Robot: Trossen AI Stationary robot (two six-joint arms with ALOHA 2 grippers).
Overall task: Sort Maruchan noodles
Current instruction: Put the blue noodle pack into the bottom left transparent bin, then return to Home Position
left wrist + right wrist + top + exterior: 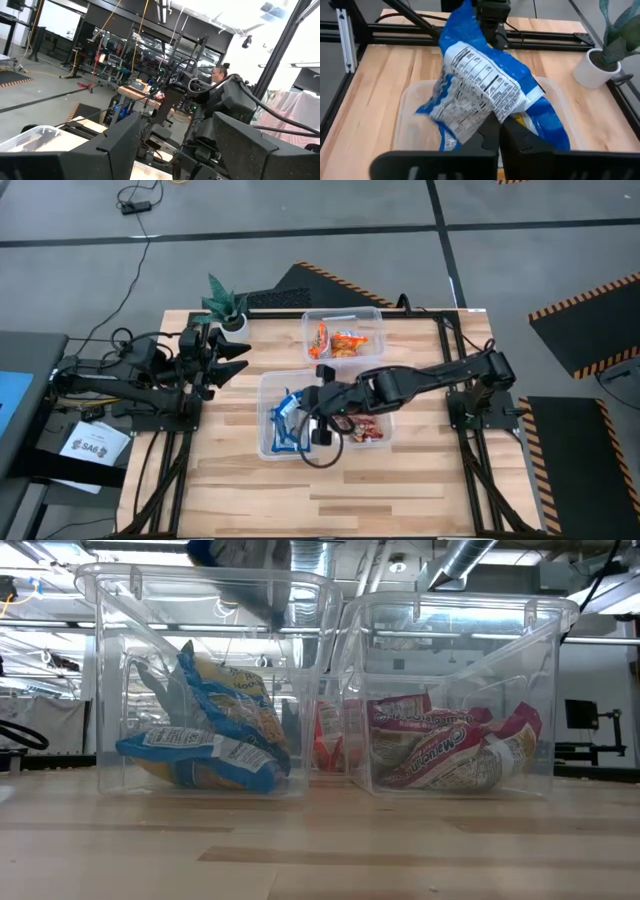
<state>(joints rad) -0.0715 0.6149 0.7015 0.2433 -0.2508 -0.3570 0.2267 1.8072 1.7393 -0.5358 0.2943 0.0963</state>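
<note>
My right gripper (498, 131) is shut on a blue-and-white noodle packet (480, 80) above the near-left clear tub (268, 442). In the low view the packet (232, 554) shows blurred above that tub's rim. More blue packets (205, 735) lie in this tub. Red packets (440, 745) lie in the near-right tub (384, 438), and orange packets (340, 340) in the far tub (345, 314). My left gripper (236, 357) waits open at the table's left side, beside the plant. My right gripper pinches the blue-and-white packet between its two fingers at one edge (496, 114). It comes from the table's right, slanting down. The packet is lifted clear over the near-left tub and reaches out past the fingertips.
A small potted plant (226, 306) stands at the far left corner. A black frame rail (440, 370) runs along the table's right side. Bare wood (330, 495) lies near the front edge. A person (218, 74) shows in the room beyond, in the left wrist view.
</note>
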